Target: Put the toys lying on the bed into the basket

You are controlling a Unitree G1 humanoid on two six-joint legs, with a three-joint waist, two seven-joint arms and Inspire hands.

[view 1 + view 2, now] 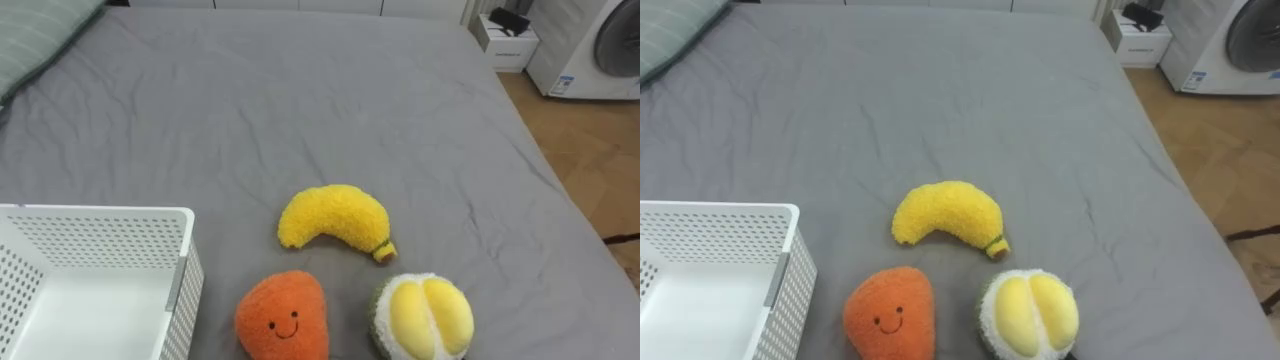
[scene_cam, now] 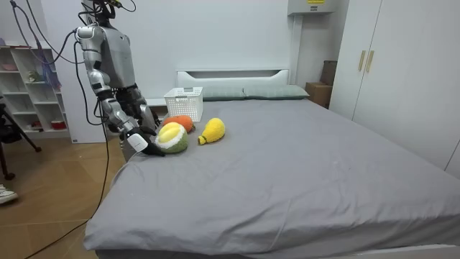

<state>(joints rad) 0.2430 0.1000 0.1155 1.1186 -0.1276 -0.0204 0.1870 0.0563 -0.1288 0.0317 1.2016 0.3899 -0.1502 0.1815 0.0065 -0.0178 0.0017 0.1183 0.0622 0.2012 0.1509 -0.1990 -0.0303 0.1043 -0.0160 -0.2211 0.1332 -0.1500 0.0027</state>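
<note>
A fuzzy yellow banana [image 1: 330, 218], smiley orange plush [image 1: 283, 315] and round green-yellow plush [image 1: 425, 318] lay on the grey bed [image 1: 300, 100]. The right hand [image 2: 138, 142] sat beside the round one, and its fingers were open. A bump might roll it off.

light: bright, even | shadows: soft, faint beneath plush banana [image 1: 333, 218]
</note>
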